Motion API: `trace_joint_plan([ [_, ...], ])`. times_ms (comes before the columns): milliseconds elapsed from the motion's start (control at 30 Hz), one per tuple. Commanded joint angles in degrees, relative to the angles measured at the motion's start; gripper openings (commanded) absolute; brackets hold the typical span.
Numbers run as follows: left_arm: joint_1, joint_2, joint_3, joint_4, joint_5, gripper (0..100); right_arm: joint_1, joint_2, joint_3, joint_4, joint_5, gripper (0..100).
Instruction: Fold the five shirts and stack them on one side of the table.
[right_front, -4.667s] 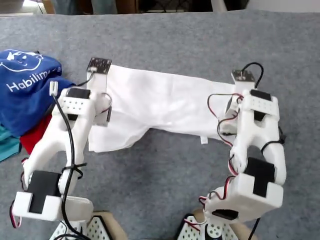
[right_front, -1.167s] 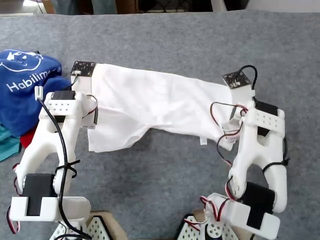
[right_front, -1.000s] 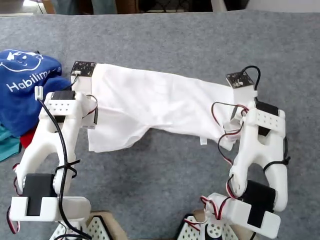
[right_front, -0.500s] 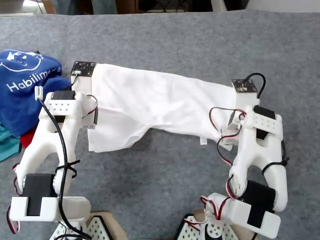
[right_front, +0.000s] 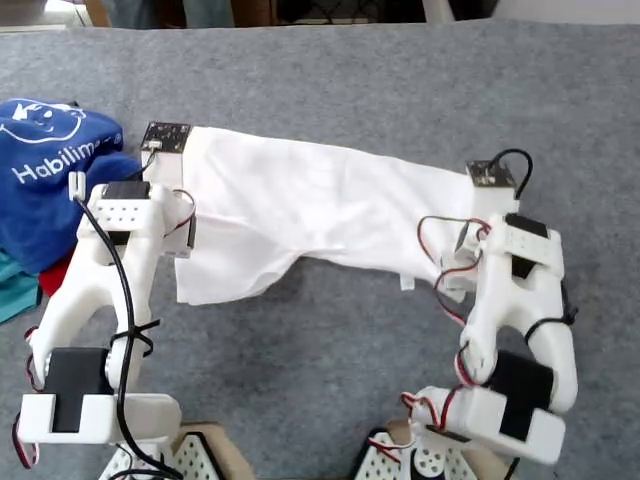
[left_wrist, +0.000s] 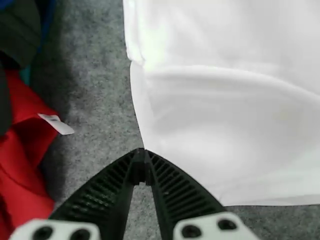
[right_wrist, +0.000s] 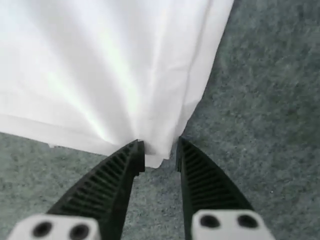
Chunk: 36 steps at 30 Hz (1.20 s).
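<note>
Left pincer: ribbed black tips pressed together right at the white shirt edge. I can't tell whether any cloth is caught between them.
Right pincer: tips stand apart with a narrow gap, and the shirt's corner lies in that gap. Creases fan out from that spot.
High view: I get most of the shirt's outline here. The arm bodies cover the jaw tips, so I read those from the wrist cameras.
Left wrist view: I see a red shirt with a small white tag lying just beside the white hem, separated by a strip of table.
Where the shirt is: mid-table, spread flat between the two arms, one end at each pincer.
Long axis: it runs across the table from arm to arm. The left end is broader and reaches farther back; the right end is narrower.
Pile: a blue shirt is bunched at the left side of the table, with red and teal cloth under its near edge.
Textures: the white cloth is thin and smooth with soft folds. The table cover is grey and felt-like. The arms are white plastic with loose red and black wires.
</note>
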Motion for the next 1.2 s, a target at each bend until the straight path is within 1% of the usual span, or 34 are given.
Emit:
trace_joint_plan([
  [0,0.04,-1.93,-1.36,0.53,-0.44,3,0.53,0.4,-2.77,-0.7,-0.35,8.0],
  [67,0.04,-1.93,-1.36,0.53,-0.44,3,0.62,-0.84,-2.77,-0.62,-0.35,1.6],
  [367,0.04,-1.93,-1.36,0.62,-0.44,3,0.7,-6.73,-2.15,1.58,-0.09,2.8],
  [667,0.04,-1.93,-1.36,0.62,-0.44,3,0.35,-16.66,-2.42,10.2,-0.26,1.5],
  [867,0.04,-1.93,-1.36,0.62,-0.44,3,0.79,-14.55,1.63,5.63,-0.26,1.8],
  [1000,0.04,-1.93,-1.36,0.62,-0.62,3,0.88,-12.0,1.63,5.27,0.0,1.8],
  [1067,0.22,-1.93,-1.27,0.7,-2.9,3,0.88,-11.3,1.63,5.19,0.09,1.8],
  [1167,0.22,-1.93,-1.27,0.7,-3.34,3,0.88,-10.86,1.71,5.54,0.18,1.8],
])
